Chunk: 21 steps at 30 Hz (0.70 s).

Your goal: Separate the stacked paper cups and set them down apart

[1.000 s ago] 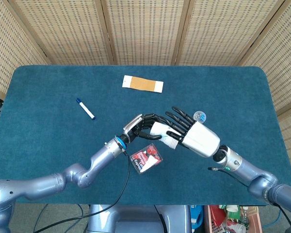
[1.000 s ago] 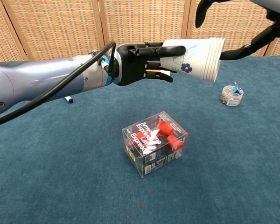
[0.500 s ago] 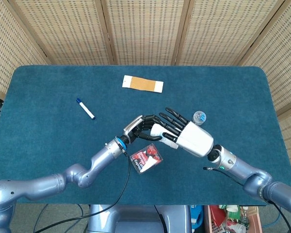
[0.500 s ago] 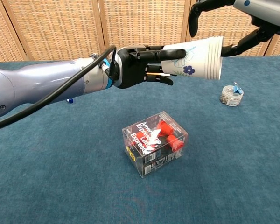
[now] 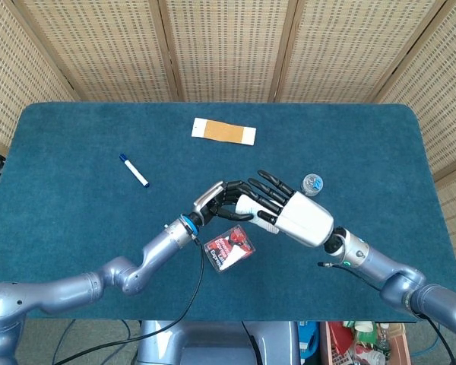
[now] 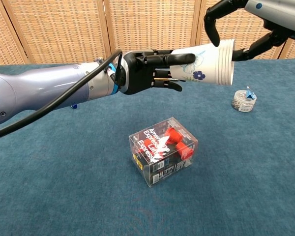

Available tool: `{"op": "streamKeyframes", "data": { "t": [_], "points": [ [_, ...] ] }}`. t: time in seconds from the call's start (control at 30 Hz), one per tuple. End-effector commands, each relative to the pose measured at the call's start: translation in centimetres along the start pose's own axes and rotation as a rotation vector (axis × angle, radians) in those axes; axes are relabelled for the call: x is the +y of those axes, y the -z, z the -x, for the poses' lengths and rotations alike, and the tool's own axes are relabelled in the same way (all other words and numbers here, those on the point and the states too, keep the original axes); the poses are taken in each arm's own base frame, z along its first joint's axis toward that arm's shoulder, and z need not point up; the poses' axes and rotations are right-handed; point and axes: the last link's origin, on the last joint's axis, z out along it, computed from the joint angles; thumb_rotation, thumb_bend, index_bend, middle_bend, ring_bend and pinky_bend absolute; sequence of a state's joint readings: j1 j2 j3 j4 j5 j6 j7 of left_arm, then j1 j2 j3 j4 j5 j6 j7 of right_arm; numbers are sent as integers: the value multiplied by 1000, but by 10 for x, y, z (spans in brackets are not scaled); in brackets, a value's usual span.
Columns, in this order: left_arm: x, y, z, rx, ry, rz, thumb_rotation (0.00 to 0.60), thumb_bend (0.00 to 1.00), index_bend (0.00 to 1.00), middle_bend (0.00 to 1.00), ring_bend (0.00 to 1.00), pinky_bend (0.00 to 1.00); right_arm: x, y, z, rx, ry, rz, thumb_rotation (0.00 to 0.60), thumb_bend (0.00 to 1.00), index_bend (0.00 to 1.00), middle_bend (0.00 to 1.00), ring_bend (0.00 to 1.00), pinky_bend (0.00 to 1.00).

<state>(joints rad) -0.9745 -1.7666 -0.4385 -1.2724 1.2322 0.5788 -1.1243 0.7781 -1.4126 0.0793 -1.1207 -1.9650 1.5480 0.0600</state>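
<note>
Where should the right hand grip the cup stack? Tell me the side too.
Grip the rim end of the paper cups, coming from the robot's right. The stack lies sideways in the air, the left hand already holds its base end, and the stepped rims point toward the right hand.

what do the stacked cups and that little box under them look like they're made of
The stacked cups look like matte white paper: printed blue flower, thin rolled rims layered at the mouth. The left hand holds them. The box on the table looks like clear glossy hard plastic, since red items and a printed label show through its walls.
</note>
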Motion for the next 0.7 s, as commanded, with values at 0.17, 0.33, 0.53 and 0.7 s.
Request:
{"op": "streamKeyframes", "data": {
  "t": [0.17, 0.33, 0.53, 0.7],
  "points": [
    [-1, 0, 2, -6, 2, -1, 600, 125, 500, 495, 491, 487, -1, 0, 2, -3, 11, -8, 600, 558, 658, 111, 0, 40],
    [0, 0, 5, -13, 5, 1, 600, 125, 500, 496, 491, 487, -1, -1, 3, -6, 40, -19, 600, 597, 670, 108, 0, 40],
    [0, 0, 5, -16, 5, 0, 600, 125, 500, 496, 491, 487, -2, -2, 4, -6, 53, -27, 600, 666, 676, 108, 0, 43],
    [0, 0, 3, -11, 4, 0, 600, 125, 500, 496, 491, 487, -2, -2, 2, -3, 61, -28, 600, 672, 683, 108, 0, 44]
  ]
}}
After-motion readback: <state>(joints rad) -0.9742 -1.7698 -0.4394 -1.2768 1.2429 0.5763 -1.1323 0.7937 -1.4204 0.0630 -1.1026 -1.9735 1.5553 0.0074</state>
